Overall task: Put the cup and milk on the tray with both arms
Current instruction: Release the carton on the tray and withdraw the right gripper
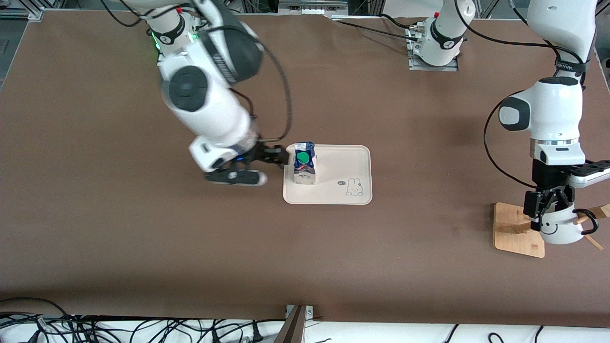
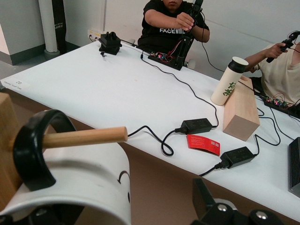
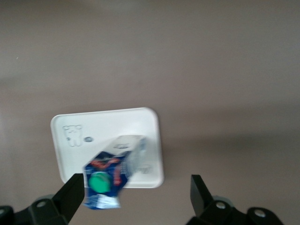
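The milk point(image 1: 304, 163) stands upright on the cream tray point(image 1: 343, 159), at the tray's end toward the right arm. My right gripper point(image 1: 279, 159) is open well above the carton. In the right wrist view the milk point(image 3: 105, 178) lies close to one finger point(image 3: 72, 194), with the tray point(image 3: 108, 126) under it. The cup point(image 1: 562, 228) hangs by its black handle point(image 2: 33, 154) on a wooden peg point(image 2: 84, 137) of the bamboo rack point(image 1: 514, 228). My left gripper point(image 1: 548, 209) is open at the cup's rim. One finger point(image 2: 201, 197) stands apart from the cup point(image 2: 70, 178); the other is hidden.
The rack stands near the left arm's end of the table, nearer to the front camera than the tray. Off the table edge past the cup is a white bench with cables, a wooden block point(image 2: 240, 112) and a bottle point(image 2: 228, 82). Loose cables lie along the table's front edge.
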